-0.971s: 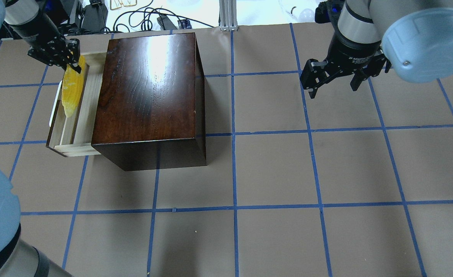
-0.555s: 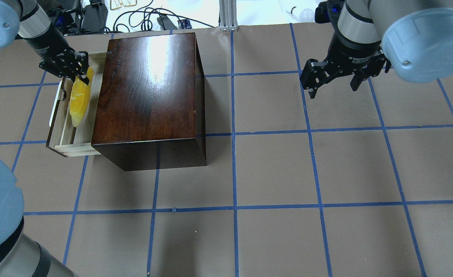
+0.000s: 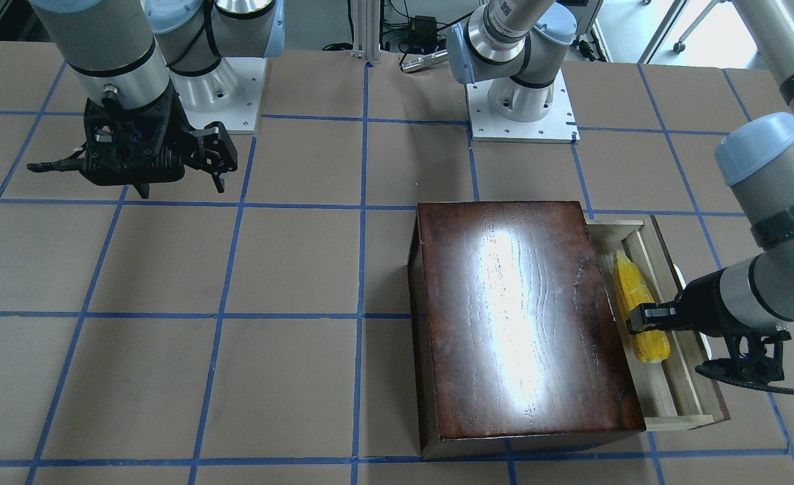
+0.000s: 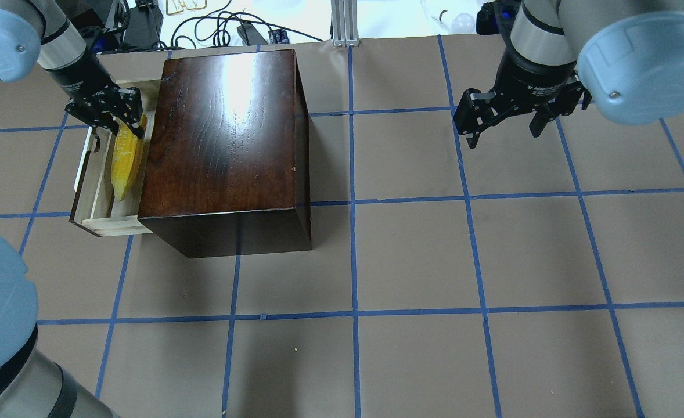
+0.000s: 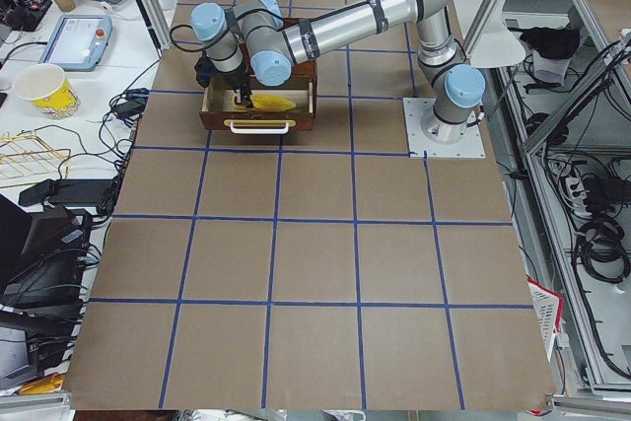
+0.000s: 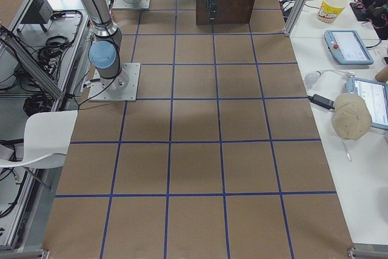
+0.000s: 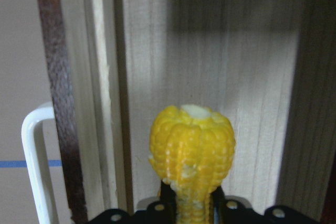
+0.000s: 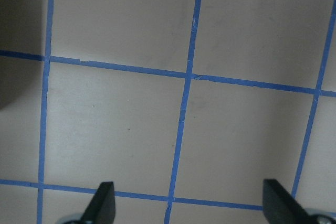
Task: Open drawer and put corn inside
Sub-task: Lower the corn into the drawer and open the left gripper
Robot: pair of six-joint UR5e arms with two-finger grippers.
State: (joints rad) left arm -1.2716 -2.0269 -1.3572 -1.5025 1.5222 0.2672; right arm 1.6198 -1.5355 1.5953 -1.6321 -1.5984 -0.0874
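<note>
The drawer (image 4: 93,203) is pulled out of the left side of the glossy dark-brown box (image 4: 226,145); its pale tray and white handle (image 7: 34,166) show. My left gripper (image 4: 122,119) is shut on the back end of the yellow corn (image 4: 125,165), which lies lengthwise in the drawer next to the box wall. In the front-facing view the corn (image 3: 639,306) is in the tray (image 3: 683,397) with the left gripper (image 3: 642,316) across it. The left wrist view shows the corn's end (image 7: 191,145) over the drawer floor (image 7: 252,77). My right gripper (image 4: 503,137) is open and empty, far to the right.
The box (image 3: 518,323) stands on a brown table with a blue tape grid (image 4: 353,200). The right gripper (image 8: 191,205) hovers over bare table. Cables and equipment (image 4: 214,26) lie beyond the far table edge. Both arm bases (image 3: 522,101) are bolted at the robot's side.
My left gripper has lowered the corn a little, with hardly any sideways movement. The right arm has not moved.
</note>
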